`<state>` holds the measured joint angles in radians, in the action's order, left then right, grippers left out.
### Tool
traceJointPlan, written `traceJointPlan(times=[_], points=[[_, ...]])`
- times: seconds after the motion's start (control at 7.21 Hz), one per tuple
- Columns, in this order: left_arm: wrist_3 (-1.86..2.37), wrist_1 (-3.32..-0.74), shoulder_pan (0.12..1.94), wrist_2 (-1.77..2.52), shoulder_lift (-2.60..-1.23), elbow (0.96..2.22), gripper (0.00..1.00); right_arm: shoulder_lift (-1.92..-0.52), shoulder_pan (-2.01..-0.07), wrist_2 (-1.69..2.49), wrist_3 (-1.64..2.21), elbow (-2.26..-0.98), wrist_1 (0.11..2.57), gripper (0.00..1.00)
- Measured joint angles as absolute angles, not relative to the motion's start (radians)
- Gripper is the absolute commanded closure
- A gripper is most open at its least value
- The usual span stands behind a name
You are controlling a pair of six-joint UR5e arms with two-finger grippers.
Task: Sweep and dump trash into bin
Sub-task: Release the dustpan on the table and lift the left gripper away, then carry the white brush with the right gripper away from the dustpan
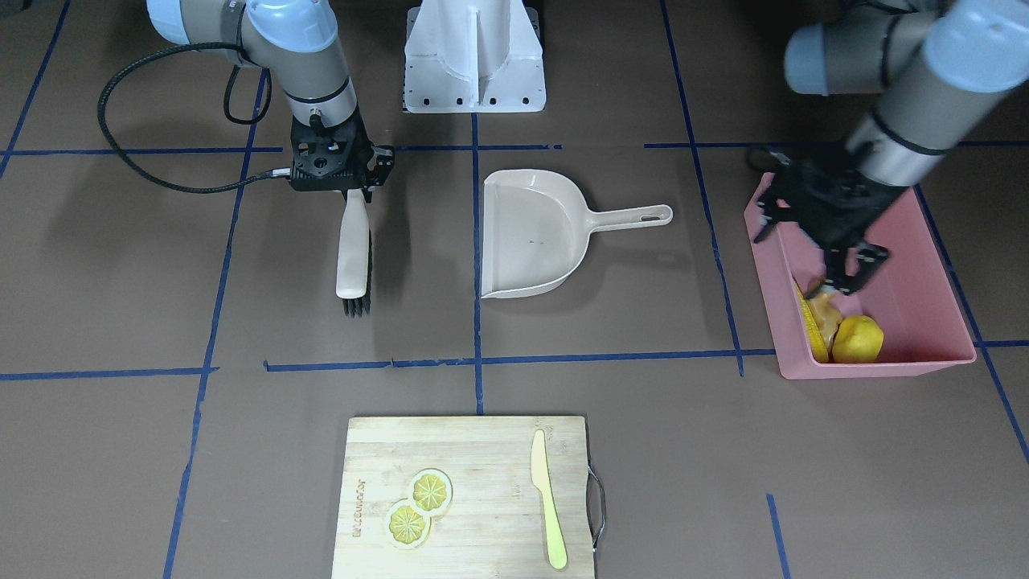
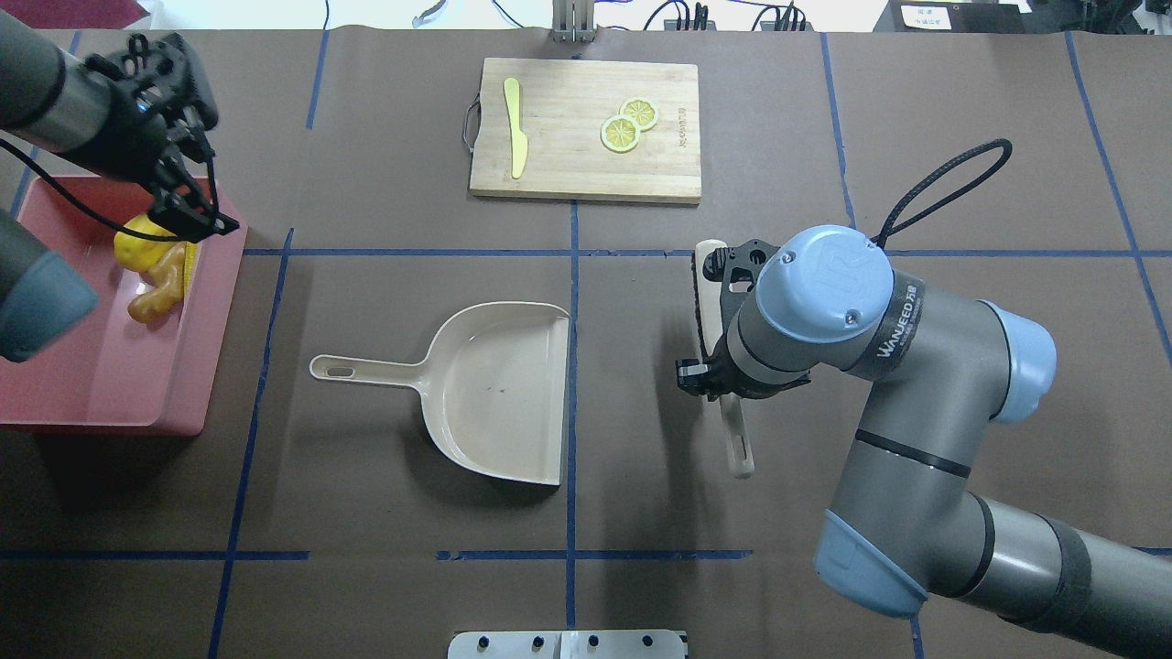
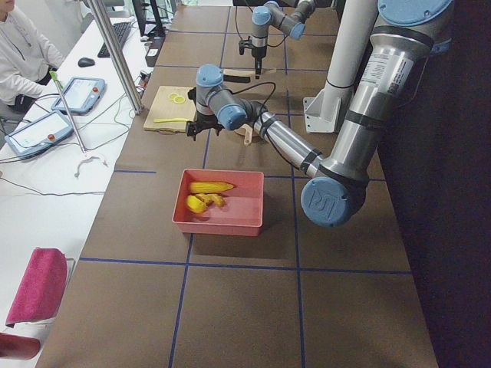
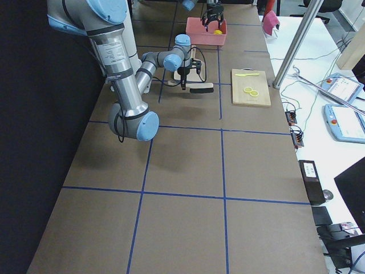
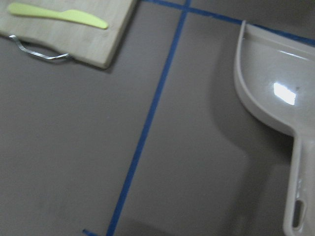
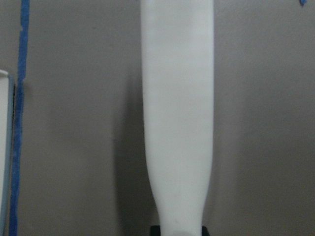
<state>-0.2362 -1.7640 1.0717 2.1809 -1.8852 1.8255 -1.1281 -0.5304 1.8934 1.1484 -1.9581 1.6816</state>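
Note:
The pink bin (image 1: 876,368) stands on the table's left-arm side. Inside it lie the trash pieces: a yellow corn cob (image 1: 813,331), a tan ginger root (image 1: 826,310) and a rounded yellow lump (image 1: 858,339). My left gripper (image 1: 850,272) hovers over that end of the bin (image 2: 101,366), open and holding nothing. My right gripper (image 1: 347,186) is shut on the white handle of a brush (image 1: 352,251), whose dark bristles point towards the cutting board. The brush handle runs down the middle of the right wrist view. The beige dustpan (image 1: 530,241) lies empty between the two arms.
A wooden cutting board (image 1: 482,490) at the table's far edge carries two lemon slices (image 1: 420,507) and a pale green knife (image 1: 548,498). The robot's white base (image 1: 474,56) is at the near edge. Blue tape lines cross the brown table. A person sits at the side desk (image 3: 23,46).

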Motion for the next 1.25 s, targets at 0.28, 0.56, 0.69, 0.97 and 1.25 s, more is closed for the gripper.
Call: traceJointPlan(times=[0.28, 0.56, 0.69, 0.97, 1.25], points=[[-0.241, -1.755, 1.196, 2.182, -1.856, 1.762, 0.0, -1.174, -0.625, 1.947, 1.029, -1.957, 1.683, 1.0], [-0.237, -1.75, 1.31, 2.188, -1.791, 1.668, 0.0, -1.247, -0.74, 2.003, 0.867, -1.955, 1.683, 1.0], [-0.235, -1.736, 1.375, 2.212, -1.77, 1.6, 0.0, -1.287, -0.798, 2.034, 0.791, -1.953, 1.683, 1.0], [-0.213, -1.553, 1.51, 2.353, -1.776, 1.511, 0.0, -1.369, -0.91, 2.095, 0.649, -1.95, 1.682, 1.0], [-0.196, -1.348, 1.581, 2.406, -1.774, 1.503, 0.0, -1.45, -0.992, 2.134, 0.542, -1.95, 1.681, 1.0]])
